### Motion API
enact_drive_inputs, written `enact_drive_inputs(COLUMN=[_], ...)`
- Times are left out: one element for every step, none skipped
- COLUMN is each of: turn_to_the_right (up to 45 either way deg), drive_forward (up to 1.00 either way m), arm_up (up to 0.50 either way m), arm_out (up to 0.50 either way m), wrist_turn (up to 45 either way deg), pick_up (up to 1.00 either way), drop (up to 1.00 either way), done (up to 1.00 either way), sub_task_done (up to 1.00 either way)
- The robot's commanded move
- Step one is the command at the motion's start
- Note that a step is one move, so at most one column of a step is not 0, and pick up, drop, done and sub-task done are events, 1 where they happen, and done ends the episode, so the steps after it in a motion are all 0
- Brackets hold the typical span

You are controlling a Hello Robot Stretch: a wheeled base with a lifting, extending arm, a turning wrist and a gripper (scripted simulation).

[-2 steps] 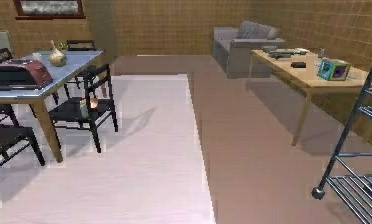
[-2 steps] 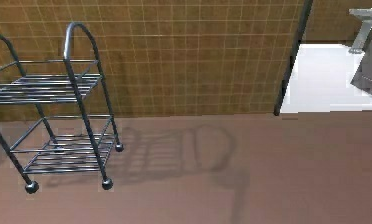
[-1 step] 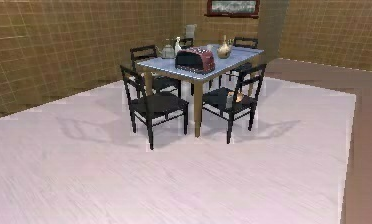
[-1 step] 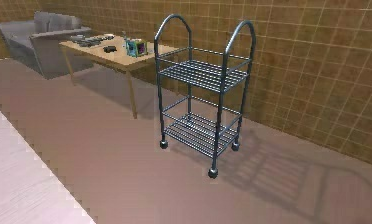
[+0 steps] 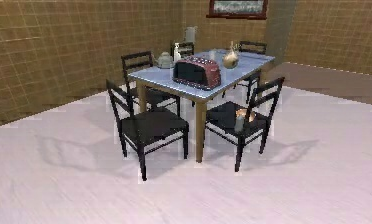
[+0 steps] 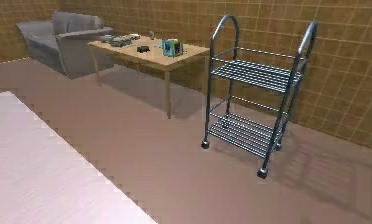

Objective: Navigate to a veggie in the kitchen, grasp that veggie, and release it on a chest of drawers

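Observation:
A dining table (image 5: 164,75) with a pale blue top stands in the middle of the forward view. On it sit a red toaster (image 5: 197,71), a tan rounded vase-like thing (image 5: 231,59), a pale kettle-like thing (image 5: 165,61) and a small upright item (image 5: 177,49). Several black chairs (image 5: 146,125) surround it, and one chair seat carries a small brownish thing (image 5: 241,119). I cannot make out a veggie or a chest of drawers.
A metal wire shelf cart (image 6: 254,90) on wheels stands by the tiled wall in the arm side view. A wooden table (image 6: 149,52) with small items and a grey sofa (image 6: 59,38) lie farther left. White floor meets brown floor; a framed picture (image 5: 237,8) hangs behind.

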Motion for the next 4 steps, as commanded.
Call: enact_drive_inputs(turn_to_the_right=[-45.0,-6.0,0.0,0.0], drive_forward=[0.0,0.0,1.0,0.2], arm_up=[0.0,0.0,0.0,0.0], arm_out=[0.0,0.0,0.0,0.0], wrist_turn=[0.0,0.0,0.0,0.0], pick_up=[0.0,0.0,0.0,0.0], drop=[0.0,0.0,0.0,0.0], done=[0.0,0.0,0.0,0.0], sub_task_done=[0.0,0.0,0.0,0.0])
